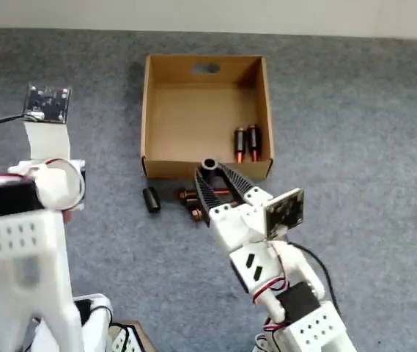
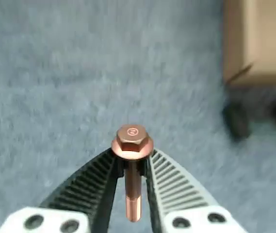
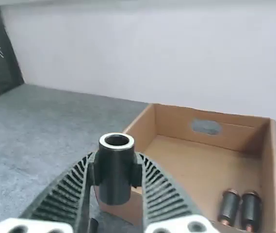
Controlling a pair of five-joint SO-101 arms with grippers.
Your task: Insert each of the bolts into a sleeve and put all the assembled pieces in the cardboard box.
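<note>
Since one arm has a bolt and the other has a sleeve, I think the step now is to bring the two together. The next move needs the thin end of the bolt lined up with the hole of the sleeve, then pushed in straight. If it tips, it could miss the hole.

The left gripper (image 2: 132,158) is open just a tiny bit, only as wide as the bolt's stem. It pinches the copper bolt (image 2: 132,177) right under its six-sided head, and the head pokes out past the fingertips. The right gripper (image 3: 114,165) is almost closed and squeezes a black sleeve (image 3: 115,170) by its sides. The sleeve stands upright with its open hole on top.

From above, the right gripper sits at about 6 o'clock from the cardboard box (image 1: 147,110), close to its front wall. At about 8 o'clock from the gripper's tip, at least two loose bolts (image 1: 187,195) lie on the grey carpet (image 1: 355,147). At 9 o'clock from them lies one loose black sleeve (image 1: 151,199), near the bolts but not touching them.

Farther off, inside the box, two finished pieces (image 1: 246,143) lie side by side in the 4 o'clock corner.
</note>
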